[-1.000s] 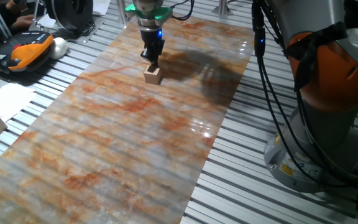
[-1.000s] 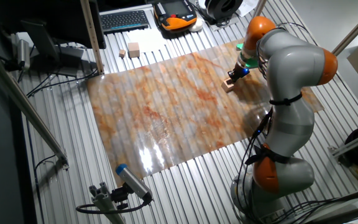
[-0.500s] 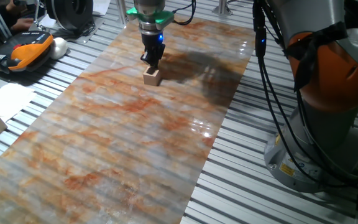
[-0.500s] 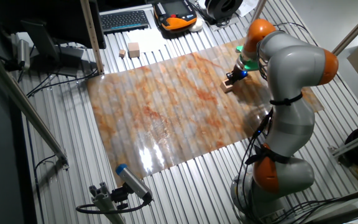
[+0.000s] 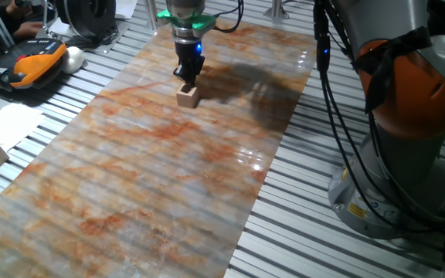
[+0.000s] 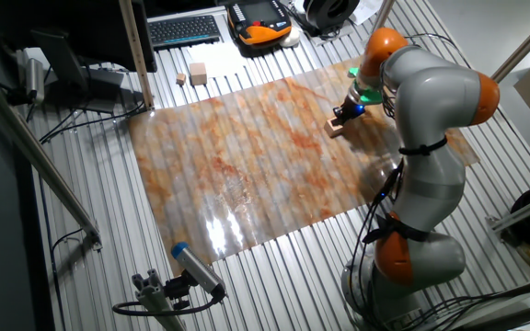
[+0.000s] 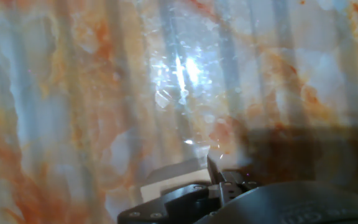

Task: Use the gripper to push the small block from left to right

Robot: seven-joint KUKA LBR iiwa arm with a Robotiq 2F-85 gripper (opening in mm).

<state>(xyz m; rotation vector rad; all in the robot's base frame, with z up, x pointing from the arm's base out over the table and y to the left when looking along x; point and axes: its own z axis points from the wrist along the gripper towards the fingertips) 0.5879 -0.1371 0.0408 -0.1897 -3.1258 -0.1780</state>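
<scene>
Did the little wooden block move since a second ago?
Yes. The small block slid slightly toward the keyboard side, pushed by the end effector.

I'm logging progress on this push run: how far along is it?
Done: the gripper is down at the small block, its fingertips at the block's far side. In hand: the push itself, with the block sitting near the far end of the marbled mat. Left: most of the sideways travel, as far as can be judged.

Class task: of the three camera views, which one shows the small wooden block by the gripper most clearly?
One fixed view: the small block sits unobstructed on the marbled mat, just below the gripper. The other fixed view shows it tiny, beside the arm. The hand view catches only a blurred pale corner behind the fingers.
</scene>
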